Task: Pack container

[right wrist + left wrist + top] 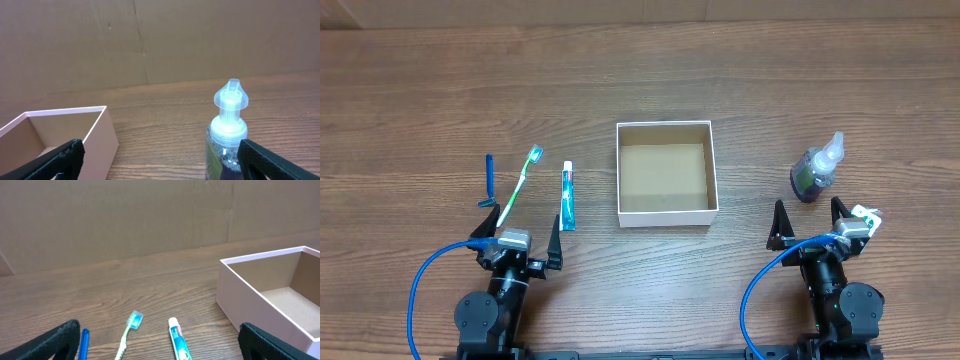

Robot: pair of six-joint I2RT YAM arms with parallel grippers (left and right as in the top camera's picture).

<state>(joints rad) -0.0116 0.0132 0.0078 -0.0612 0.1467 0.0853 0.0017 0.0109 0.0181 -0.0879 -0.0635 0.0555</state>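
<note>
**Both pincers stand open, box unpacked**

Spread wide and holding nothing, the left pincer [518,238] and right pincer [809,222] sit at the bottom of the overhead frame. At centre on the table [420,100], the container [666,214] shows only its bare brown floor. A slim blue item [489,180], toothbrush [520,185] and toothpaste tube [567,197] lie to its left and a pump bottle [813,172] stands to its right, so by this view the packing is all yet to do.
</note>
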